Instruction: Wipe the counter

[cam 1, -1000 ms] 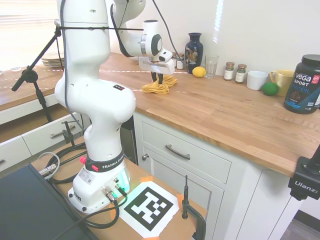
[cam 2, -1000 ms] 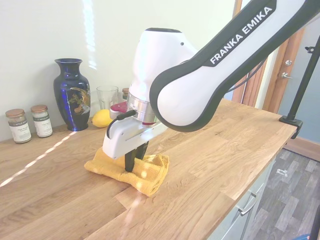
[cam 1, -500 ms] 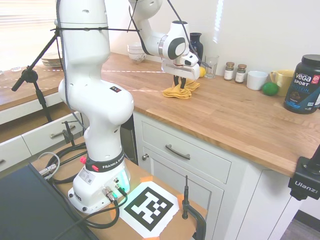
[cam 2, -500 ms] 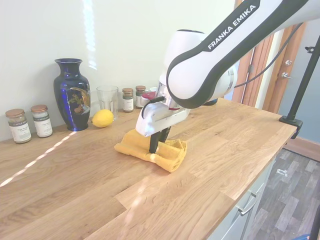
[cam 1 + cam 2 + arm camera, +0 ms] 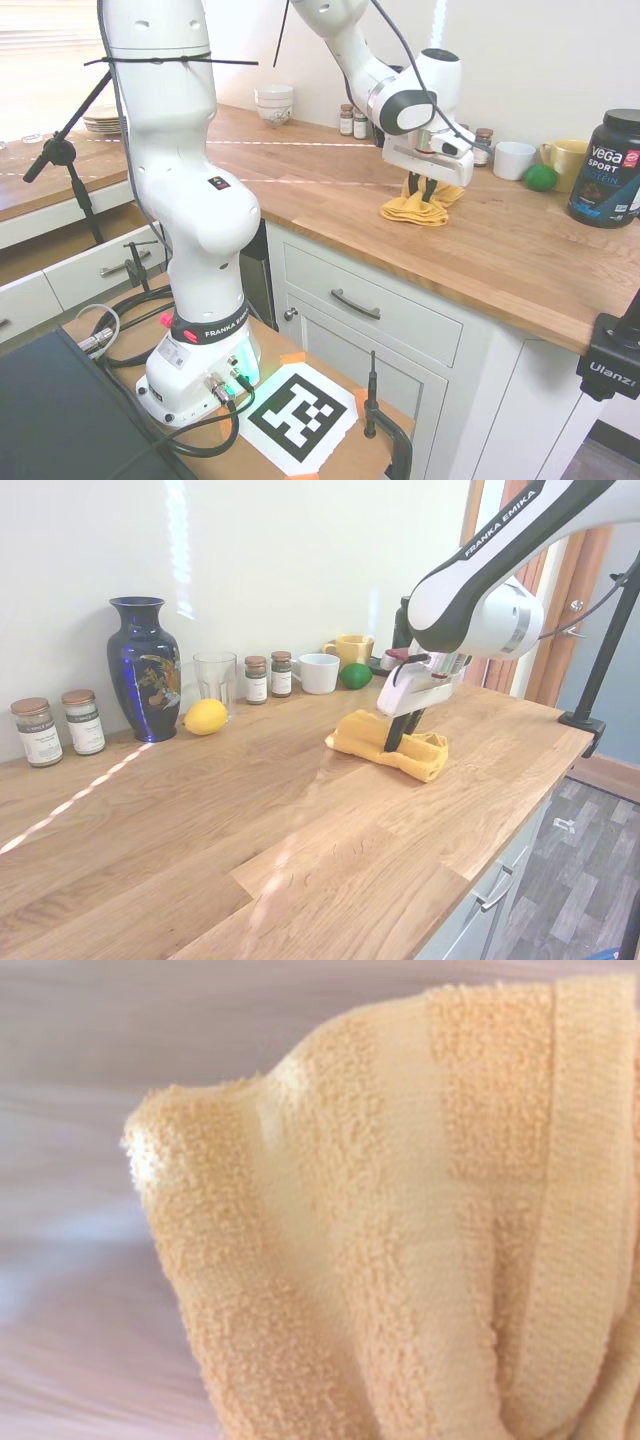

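Observation:
A crumpled yellow towel (image 5: 419,208) (image 5: 375,744) lies on the warm-brown wooden counter (image 5: 330,200) (image 5: 200,820), pressed down under my gripper (image 5: 423,193) (image 5: 400,737). The dark fingers point straight down and are shut on the towel's middle fold. Up close in the wrist view, the towel (image 5: 400,1230) fills most of the picture, with blurred counter beside it. The arm reaches over the counter from the stand in front of the white cabinets (image 5: 370,320).
Along the wall stand a blue vase (image 5: 144,669), a glass (image 5: 214,678), a lemon (image 5: 205,717), spice jars (image 5: 54,727), a white cup (image 5: 318,673), a yellow mug (image 5: 350,650) and a lime (image 5: 355,676). A black Vega tub (image 5: 608,168) sits at the counter's right, bowls (image 5: 273,102) at the back left.
The gripper has slid the towel along the counter, from near the vase and lemon toward the mugs and lime end. Its grip on the towel is unchanged.

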Robot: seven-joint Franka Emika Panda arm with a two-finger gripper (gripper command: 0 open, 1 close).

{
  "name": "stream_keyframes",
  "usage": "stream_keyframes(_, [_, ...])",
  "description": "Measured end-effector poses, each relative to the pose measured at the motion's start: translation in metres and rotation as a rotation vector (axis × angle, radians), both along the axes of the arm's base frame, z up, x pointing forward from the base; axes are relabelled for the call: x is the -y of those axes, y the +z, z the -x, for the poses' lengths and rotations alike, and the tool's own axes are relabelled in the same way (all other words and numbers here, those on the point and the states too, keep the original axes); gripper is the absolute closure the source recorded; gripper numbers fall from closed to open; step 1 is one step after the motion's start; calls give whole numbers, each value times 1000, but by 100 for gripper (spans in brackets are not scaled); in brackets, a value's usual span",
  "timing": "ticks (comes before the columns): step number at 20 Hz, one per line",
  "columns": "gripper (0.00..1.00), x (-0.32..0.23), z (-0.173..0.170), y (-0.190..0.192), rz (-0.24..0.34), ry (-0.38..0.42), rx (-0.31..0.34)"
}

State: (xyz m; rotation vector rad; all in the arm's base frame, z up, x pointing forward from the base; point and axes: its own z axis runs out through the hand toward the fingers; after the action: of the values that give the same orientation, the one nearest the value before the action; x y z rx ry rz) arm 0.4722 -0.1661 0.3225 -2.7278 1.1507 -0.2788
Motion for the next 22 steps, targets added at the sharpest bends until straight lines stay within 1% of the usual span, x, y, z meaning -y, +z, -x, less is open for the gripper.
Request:
stream_keyframes(5, [100, 89, 24, 1, -14, -36, -16])
stream_keyframes(11, [100, 168, 25, 2, -24, -73, -32])
stream_keyframes(15, [100, 201, 24, 4, -23, -93, -39])
stream_keyframes(20, [100, 217, 24, 4, -20, -104, -41])
stream_keyframes(21, [0, 217, 24, 4, -19, -102, -43])
stream_keyframes(22, [0, 216, 24, 4, -18, -100, -44])
